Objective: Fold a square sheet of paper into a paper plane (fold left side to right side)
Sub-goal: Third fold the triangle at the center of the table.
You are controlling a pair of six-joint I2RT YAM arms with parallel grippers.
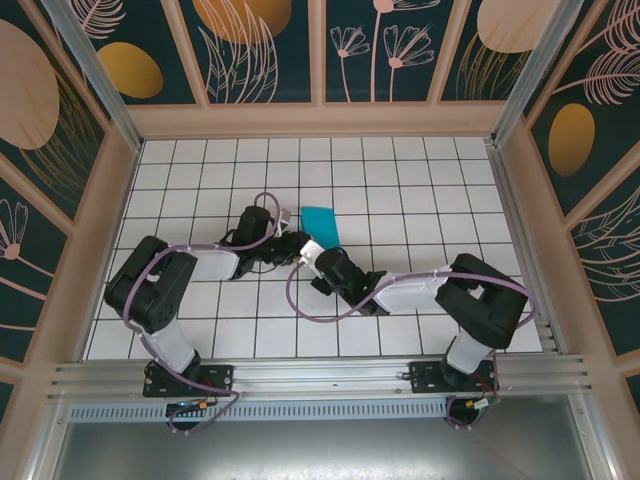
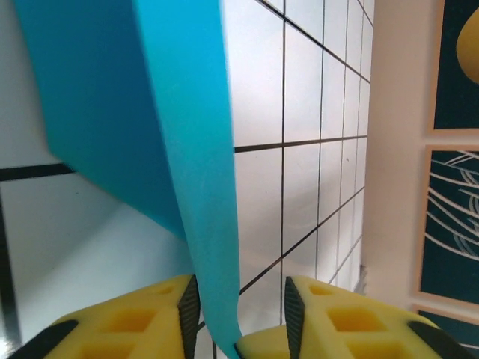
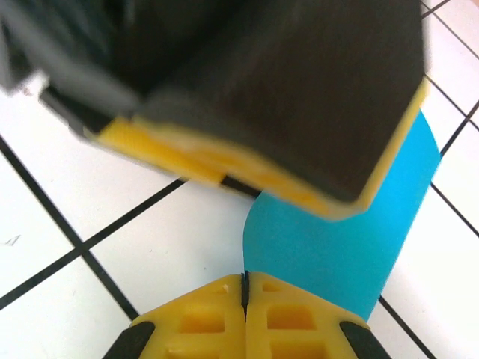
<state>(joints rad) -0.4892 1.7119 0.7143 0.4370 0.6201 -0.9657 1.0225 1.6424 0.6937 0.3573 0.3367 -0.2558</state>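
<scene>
in the middle of the white tiled surface point(image 1: 420, 190), the square sheet of paper point(image 1: 322, 222) lies with one flap lifted. the left hand point(image 2: 239, 307) stands narrowly apart, that flap running up between its fingers; its blurred bulk blocks much of the right wrist view. the right hand point(image 3: 245, 288) is closed tight, seemingly pinching the sheet's edge.

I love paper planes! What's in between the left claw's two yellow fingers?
The blue-green sheet of paper runs between the left claw's yellow fingers, which stand apart; the left wrist view shows it.
</scene>
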